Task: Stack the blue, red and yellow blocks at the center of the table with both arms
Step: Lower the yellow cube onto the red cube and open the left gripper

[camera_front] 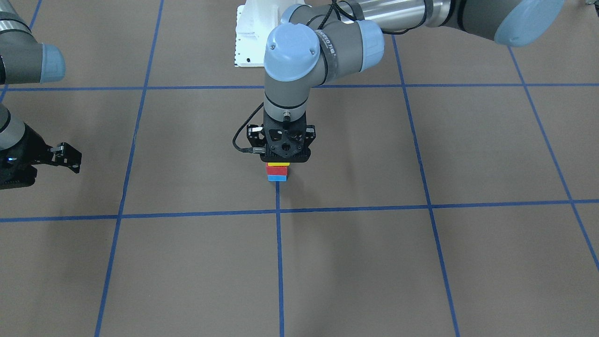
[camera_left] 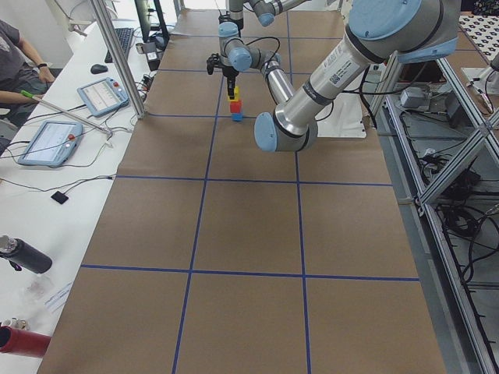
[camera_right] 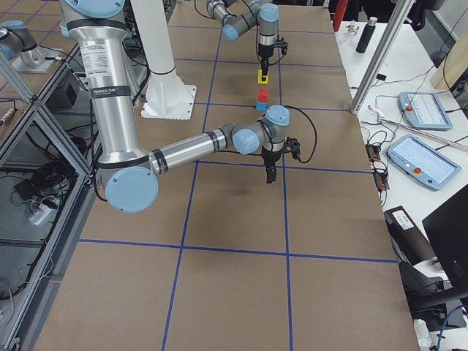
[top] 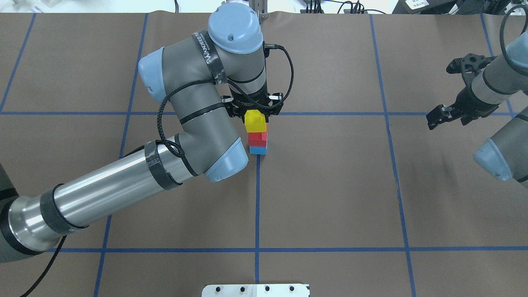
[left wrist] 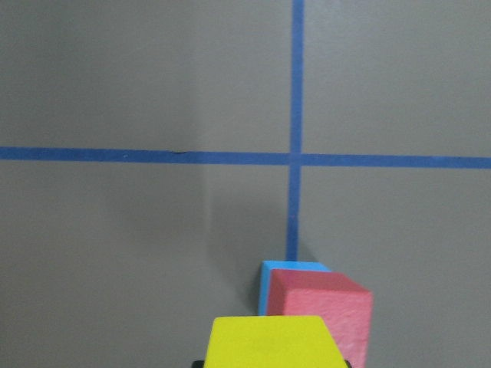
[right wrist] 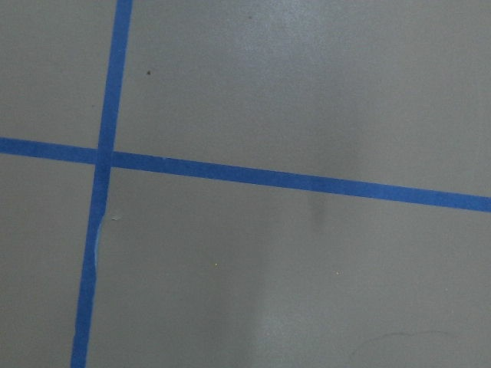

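Silver-grey tubular arms with pale blue joint caps, black cables.

At table centre, yellow cube above red cube atop light-blue cube.

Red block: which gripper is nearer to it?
Left. The left gripper hangs directly over the red block, its jaws shut on the yellow block just above it. The right gripper, jaws open, is far off to the robot's right.
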Robot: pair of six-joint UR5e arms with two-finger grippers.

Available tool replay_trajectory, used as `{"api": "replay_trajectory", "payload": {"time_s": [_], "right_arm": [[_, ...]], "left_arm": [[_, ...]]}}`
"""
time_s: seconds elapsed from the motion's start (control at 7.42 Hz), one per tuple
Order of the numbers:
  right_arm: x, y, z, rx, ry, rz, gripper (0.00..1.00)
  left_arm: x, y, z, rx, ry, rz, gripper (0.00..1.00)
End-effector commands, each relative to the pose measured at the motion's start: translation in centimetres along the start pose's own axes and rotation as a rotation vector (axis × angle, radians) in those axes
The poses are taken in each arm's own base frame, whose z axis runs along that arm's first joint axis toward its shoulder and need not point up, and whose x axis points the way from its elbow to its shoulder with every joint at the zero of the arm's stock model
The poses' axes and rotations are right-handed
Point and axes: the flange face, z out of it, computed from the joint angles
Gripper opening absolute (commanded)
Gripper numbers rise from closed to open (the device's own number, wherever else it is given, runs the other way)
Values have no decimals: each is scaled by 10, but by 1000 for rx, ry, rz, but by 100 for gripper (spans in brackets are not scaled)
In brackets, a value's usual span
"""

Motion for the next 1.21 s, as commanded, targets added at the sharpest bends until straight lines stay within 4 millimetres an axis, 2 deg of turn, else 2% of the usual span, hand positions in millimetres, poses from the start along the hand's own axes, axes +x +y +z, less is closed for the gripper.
{"api": "replay_trajectory", "payload": {"time_s": [0.0,0.27,0.4,1.08], "right_arm": [[2,-1,-1,1,1,10,100],[2,-2,-1,2,0,12,100],[1,-2,-2,3,0,13,100],[0,-4,-2,3,-2,18,100]], "left_arm": [[5,-7,9,13,-32,36,0],[5,-5,12,8,-34,31,0],[8,3,18,-5,-35,34,0],[8,6,17,-4,-32,3,0]]}}
